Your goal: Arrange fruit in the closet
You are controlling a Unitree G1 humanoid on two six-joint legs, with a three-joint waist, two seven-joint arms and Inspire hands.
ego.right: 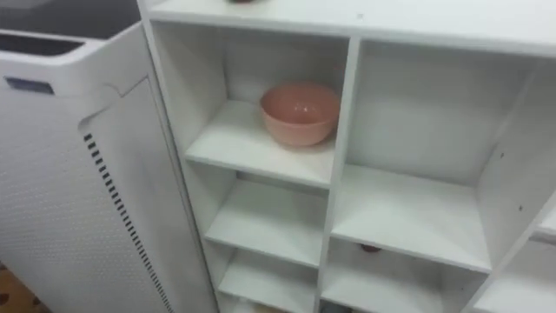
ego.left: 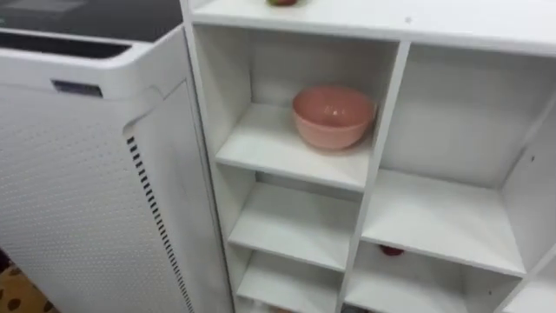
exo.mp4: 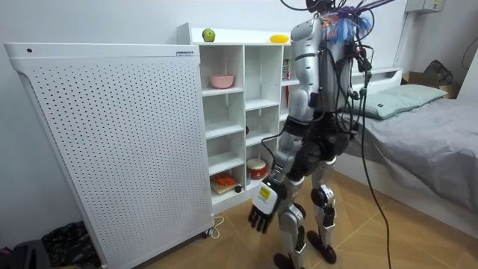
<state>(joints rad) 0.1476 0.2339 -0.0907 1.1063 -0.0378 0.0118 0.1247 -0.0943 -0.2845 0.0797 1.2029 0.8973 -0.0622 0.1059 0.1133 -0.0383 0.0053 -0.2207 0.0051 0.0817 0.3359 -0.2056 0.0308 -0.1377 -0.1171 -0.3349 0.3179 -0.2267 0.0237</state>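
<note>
A round green apple point(exo.mp4: 208, 35) sits on the top board of the white open-shelved closet point(exo.mp4: 244, 112), near the end at the room view's left. A small yellow fruit point(exo.mp4: 278, 38), too small to name, lies further along the same board, well apart from the apple. Both are on top of the closet, not in any of its compartments.

In the upper left compartment, a pink round bowl point(ego.left: 333, 116) stands upright on the shelf, close to the central divider, with nothing visible inside it. The compartment to its right and the one below it hold nothing. Lower down, a small dark red thing point(ego.left: 391, 250) shows at the back of a right-hand compartment; what it is cannot be told.

The robot stands on the wooden floor close in front of the closet, upright and facing it. Its left hand point(exo.mp4: 261, 213) hangs low beside its leg, fingers loose, pointing down and holding nothing.

A tall white appliance with a perforated side panel point(exo.mp4: 112, 149) stands right against the closet's left side. A bed with a grey cover point(exo.mp4: 433, 127) lies at the room view's right.
</note>
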